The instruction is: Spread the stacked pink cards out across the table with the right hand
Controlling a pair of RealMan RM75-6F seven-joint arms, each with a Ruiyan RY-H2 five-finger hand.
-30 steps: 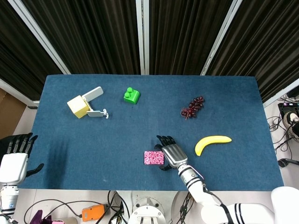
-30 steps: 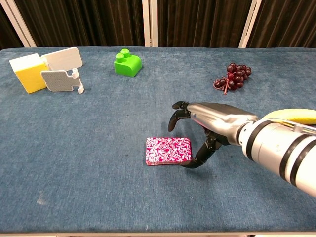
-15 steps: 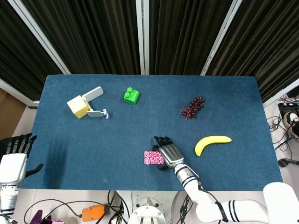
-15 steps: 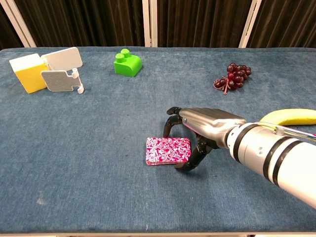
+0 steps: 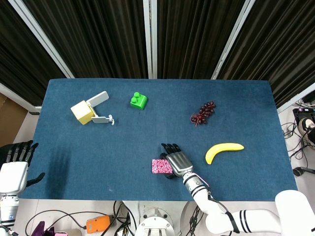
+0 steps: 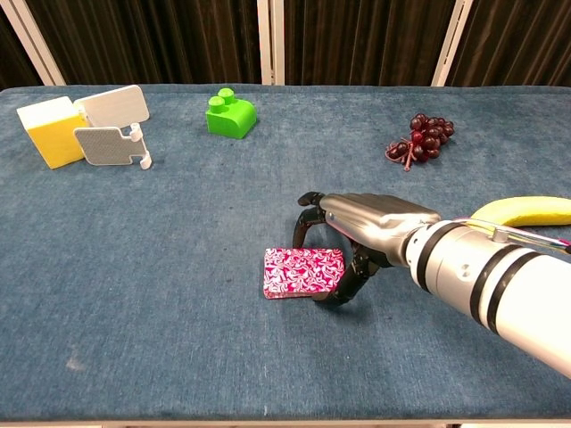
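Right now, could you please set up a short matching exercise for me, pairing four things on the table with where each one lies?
Things:
1. pink cards
2. banana
3. green block
4. grapes

Places:
A. far side, right of the middle
B. right edge, beyond the right arm
C. far side, left of the middle
D. near the front, under the right hand

Pairs: 1-D, 2-B, 3-C, 4-A
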